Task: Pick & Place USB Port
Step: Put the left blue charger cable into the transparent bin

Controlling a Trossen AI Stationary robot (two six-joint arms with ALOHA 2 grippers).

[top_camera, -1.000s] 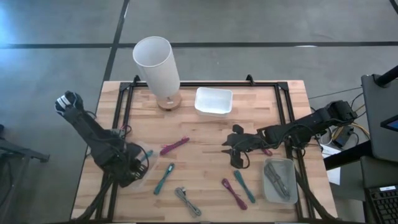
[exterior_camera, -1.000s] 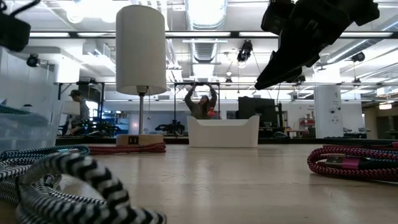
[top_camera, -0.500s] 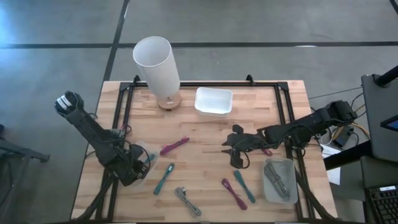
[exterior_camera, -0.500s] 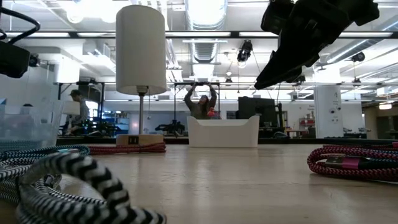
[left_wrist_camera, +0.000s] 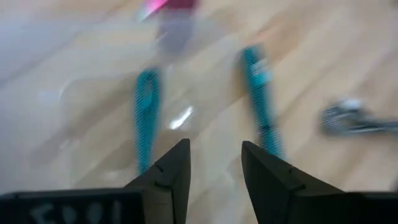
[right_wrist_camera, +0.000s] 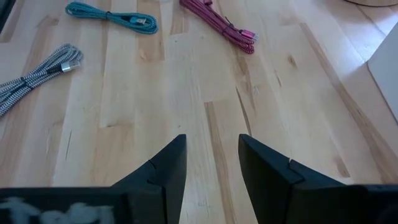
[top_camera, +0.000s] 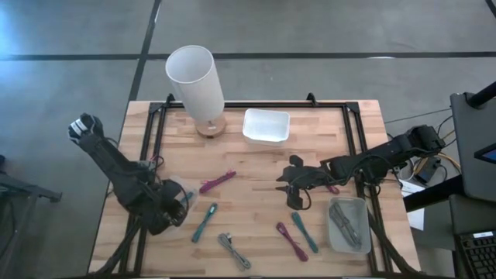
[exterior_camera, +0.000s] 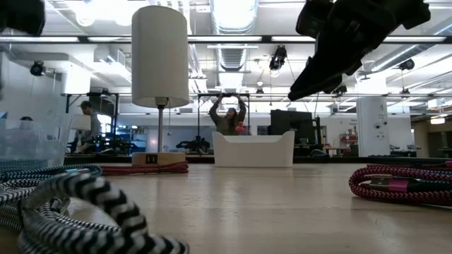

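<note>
Left gripper (top_camera: 172, 208): I see it low over the table's left side, near the front edge, above a clear bin (top_camera: 180, 200); the wrist view shows its fingers (left_wrist_camera: 171, 174) parted with nothing between them.

Right gripper (top_camera: 294, 190): it hangs above mid-table, right of centre; its fingers (right_wrist_camera: 168, 168) are apart and empty over bare wood.

Teal cable (top_camera: 205, 221): the task's likely target, lying just to the right of the left gripper, toward the front edge. Its long axis runs from front-left to back-right, at a slant to the table edges.

Other cables: a magenta cable (top_camera: 217, 181) lies just behind the teal one; a striped cable (top_camera: 234, 251) sits at the front edge; a teal and magenta pair (top_camera: 298, 235) lies front-right, just ahead of the right gripper.

Deciding relation: I judge the left arm nearer the teal cable, which lies rightward of its fingers; the jaws should close across that slanted axis.

Grey tray (top_camera: 349, 225): front-right, holding cables.

White tray (top_camera: 266, 126): at the back edge, beside the lamp (top_camera: 196, 85).
</note>
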